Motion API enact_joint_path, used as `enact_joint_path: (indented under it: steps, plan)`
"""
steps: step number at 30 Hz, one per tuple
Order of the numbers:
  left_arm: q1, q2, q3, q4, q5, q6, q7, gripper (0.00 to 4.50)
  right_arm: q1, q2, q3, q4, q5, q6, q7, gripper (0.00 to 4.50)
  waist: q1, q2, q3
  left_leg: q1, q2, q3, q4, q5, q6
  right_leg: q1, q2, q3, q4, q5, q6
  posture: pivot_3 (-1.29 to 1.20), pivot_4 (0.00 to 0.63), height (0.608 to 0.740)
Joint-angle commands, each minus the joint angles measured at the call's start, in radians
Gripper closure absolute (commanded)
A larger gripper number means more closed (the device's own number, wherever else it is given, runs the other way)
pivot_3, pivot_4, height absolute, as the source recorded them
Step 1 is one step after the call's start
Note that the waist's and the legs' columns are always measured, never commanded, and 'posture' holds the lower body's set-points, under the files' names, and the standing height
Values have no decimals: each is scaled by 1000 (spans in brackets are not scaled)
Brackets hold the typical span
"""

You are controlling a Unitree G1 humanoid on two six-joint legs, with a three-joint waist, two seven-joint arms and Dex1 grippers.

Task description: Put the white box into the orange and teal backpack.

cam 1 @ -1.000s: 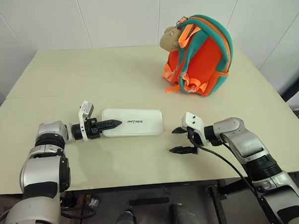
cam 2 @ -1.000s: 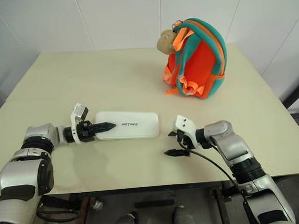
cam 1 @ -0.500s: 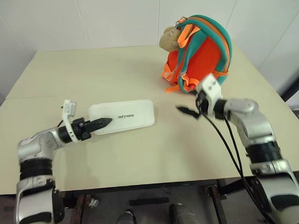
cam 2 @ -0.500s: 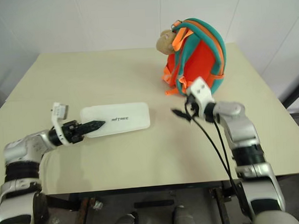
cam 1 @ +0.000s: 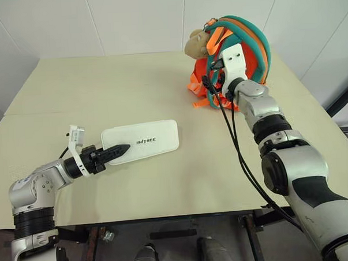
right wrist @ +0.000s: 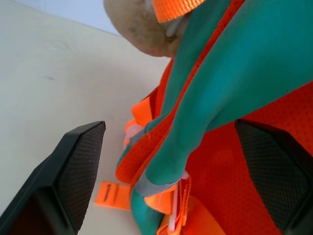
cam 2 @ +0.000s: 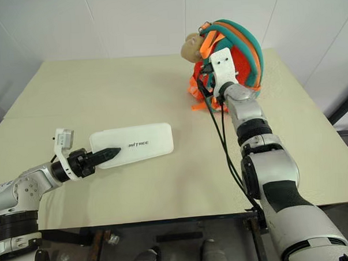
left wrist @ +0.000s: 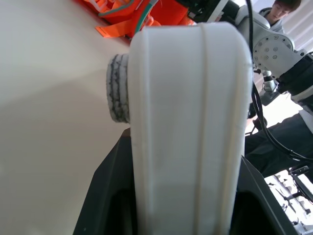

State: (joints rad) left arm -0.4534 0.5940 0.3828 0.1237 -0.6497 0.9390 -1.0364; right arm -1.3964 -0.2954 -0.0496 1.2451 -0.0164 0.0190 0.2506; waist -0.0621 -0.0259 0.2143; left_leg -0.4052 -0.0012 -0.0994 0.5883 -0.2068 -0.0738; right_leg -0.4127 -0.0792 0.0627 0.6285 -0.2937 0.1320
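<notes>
On the bench, the left hand pinches the white box, which could slip, while the wide-open right hand might tip the orange and teal backpack.

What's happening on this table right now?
A two-armed robot is working at a beige table. Its left gripper is shut on one end of the white box, which is held a little above the front of the table. Its right gripper is open at the orange and teal backpack standing upright at the far right, a teal strap between its fingers. The box is not yet in the backpack.
</notes>
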Motion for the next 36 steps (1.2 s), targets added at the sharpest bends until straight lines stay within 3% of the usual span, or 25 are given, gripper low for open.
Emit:
enact_joint_path:
  steps: [1, 7, 10, 21, 22, 30, 36]
  plan:
    - [29, 5, 44, -63, -66, -3, 22, 3147, -62, 25, -38, 38, 17, -26, -5, 0, -2, 0, 0, 0, 0, 0, 0, 0, 0, 0, 0, 0, 0, 0, 0, 0, 150, 740]
    - [47, -9, 49, -64, -105, -24, 58, 3147, -94, 90, -129, 92, 63, -33, -1, 0, -20, 0, 0, 0, 0, 0, 1, 0, 0, 0, 0, 0, 1, 0, 0, 0, 150, 740]
    - [39, -16, 51, -75, -125, -26, 76, 3147, -99, 111, -126, 99, 39, -64, 42, 598, -21, 0, 0, 0, 0, 0, 2, 0, 0, 0, 0, 0, 2, 0, 0, 0, 150, 740]
    - [89, -22, 68, -115, -166, -63, 121, 3147, -56, 135, -123, 106, -14, -101, 72, 4299, -23, 0, 0, 0, 0, 0, 2, 0, 0, 0, 1, 0, 2, 0, 0, 0, 150, 740]
    - [92, -22, 69, -115, -168, -65, 125, 3147, -53, 135, -129, 105, -9, -106, 81, 4474, -24, 0, 0, 0, 0, 0, 2, 0, 0, 0, 1, 0, 2, 0, 0, 0, 150, 740]
    - [93, -4, 79, -73, -176, -100, 119, 3147, -47, 108, -173, 74, 52, -145, 277, 4474, -24, 0, 0, 0, 0, 0, 2, 0, 0, 0, 1, 0, 3, 0, 0, 0, 150, 740]
    - [66, 10, 58, 1, -159, -129, 103, 3147, -13, 61, -154, 72, 33, -138, 275, 4474, -22, 0, 0, 0, 0, 0, 2, 0, 0, 0, 1, 0, 3, 0, 0, 0, 150, 740]
